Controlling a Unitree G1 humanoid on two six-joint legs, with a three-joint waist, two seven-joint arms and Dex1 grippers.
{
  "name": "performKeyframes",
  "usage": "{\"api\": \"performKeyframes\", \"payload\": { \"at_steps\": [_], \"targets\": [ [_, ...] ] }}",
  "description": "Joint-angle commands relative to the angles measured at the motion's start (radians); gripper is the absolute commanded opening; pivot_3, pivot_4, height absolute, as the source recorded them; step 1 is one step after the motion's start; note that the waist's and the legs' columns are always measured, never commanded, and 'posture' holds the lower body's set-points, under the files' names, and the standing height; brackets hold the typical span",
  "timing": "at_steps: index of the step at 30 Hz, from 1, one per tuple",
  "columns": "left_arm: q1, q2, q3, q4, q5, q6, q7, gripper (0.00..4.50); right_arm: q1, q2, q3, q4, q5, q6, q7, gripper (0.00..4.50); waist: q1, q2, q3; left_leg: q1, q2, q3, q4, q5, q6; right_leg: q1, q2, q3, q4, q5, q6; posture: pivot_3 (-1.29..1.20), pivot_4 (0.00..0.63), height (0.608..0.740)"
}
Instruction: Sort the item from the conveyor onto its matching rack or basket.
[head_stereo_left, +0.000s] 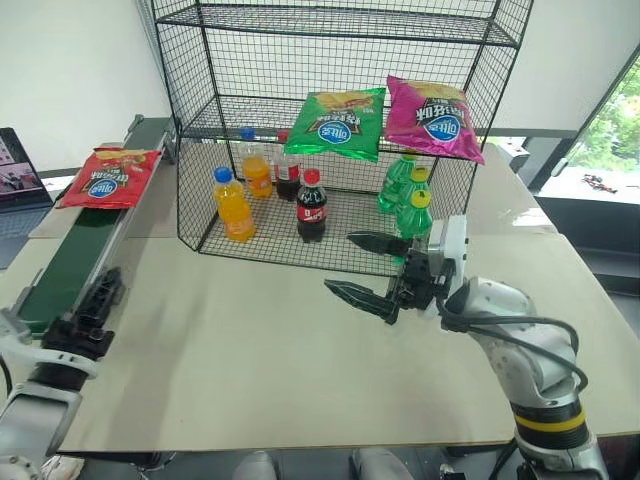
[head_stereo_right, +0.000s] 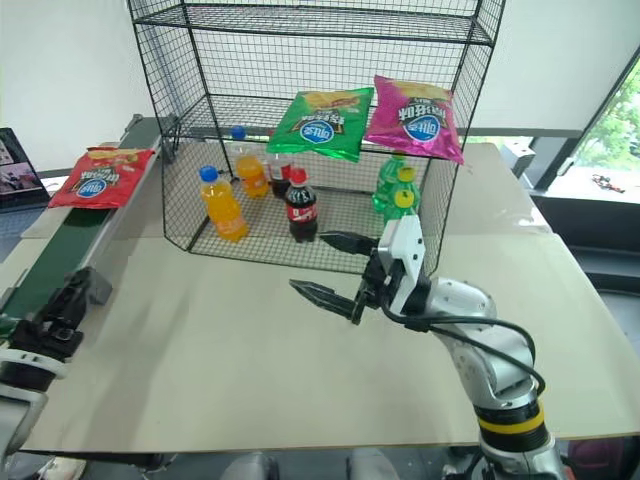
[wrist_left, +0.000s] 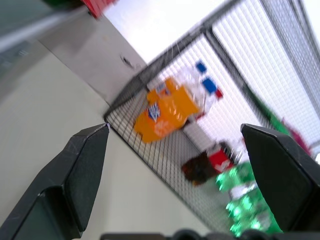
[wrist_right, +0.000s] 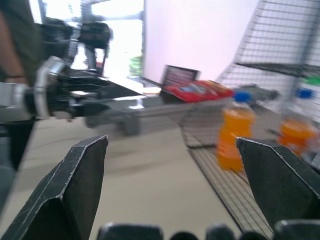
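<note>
The red chip bag (head_stereo_left: 108, 176) lies flat on the dark green conveyor (head_stereo_left: 70, 262) at nine o'clock of the black wire rack (head_stereo_left: 330, 130) in the head view, well apart from the right gripper (head_stereo_left: 366, 268), whose fingers stand apart over the table (head_stereo_left: 250, 350) at six o'clock of the rack. In the left wrist view the left gripper (wrist_left: 175, 145) has its fingers spread wide and empty, facing the orange bottle (wrist_left: 167, 112). In the right wrist view the right gripper's fingers are likewise apart, holding nothing, with the bag at twelve o'clock beyond them.
</note>
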Motion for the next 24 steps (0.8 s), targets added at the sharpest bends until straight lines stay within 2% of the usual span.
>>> {"api": "performKeyframes", "payload": {
  "at_steps": [1,6,14,24],
  "targets": [
    [0.063,0.001,0.076,0.016,-0.189,-0.051,0.050,4.48,-0.071,-0.003,0.015,0.023,0.041,-0.003,0.070,4.50,0.000,0.000,0.000,0.000,0.000,0.000,0.000,0.000,0.000,0.000,0.000,0.000,0.000,0.000,0.000,0.00,0.150,0.738],
    [0.123,0.016,0.108,0.043,-0.287,-0.087,0.043,4.48,-0.133,0.013,0.032,0.071,0.042,-0.024,0.126,4.50,0.009,0.000,0.000,0.000,0.000,-0.001,-0.001,0.000,0.000,-0.001,0.000,-0.002,0.000,-0.004,-0.007,0.00,0.150,0.738],
    [0.176,0.016,0.130,0.065,-0.343,-0.150,0.094,4.48,-0.184,0.042,0.049,0.103,0.047,-0.055,0.203,4.50,0.010,0.001,0.001,-0.001,0.000,-0.002,-0.001,0.001,-0.002,0.000,-0.001,-0.004,-0.002,-0.004,-0.009,0.00,0.150,0.738],
    [0.136,0.030,0.099,0.123,-0.355,-0.171,0.151,4.48,-0.222,0.048,0.058,0.133,0.032,-0.077,0.255,4.50,0.010,0.002,0.001,-0.001,0.000,-0.002,-0.001,0.001,-0.002,0.000,-0.001,-0.004,-0.003,-0.004,-0.009,0.00,0.150,0.738]
  ]
}}
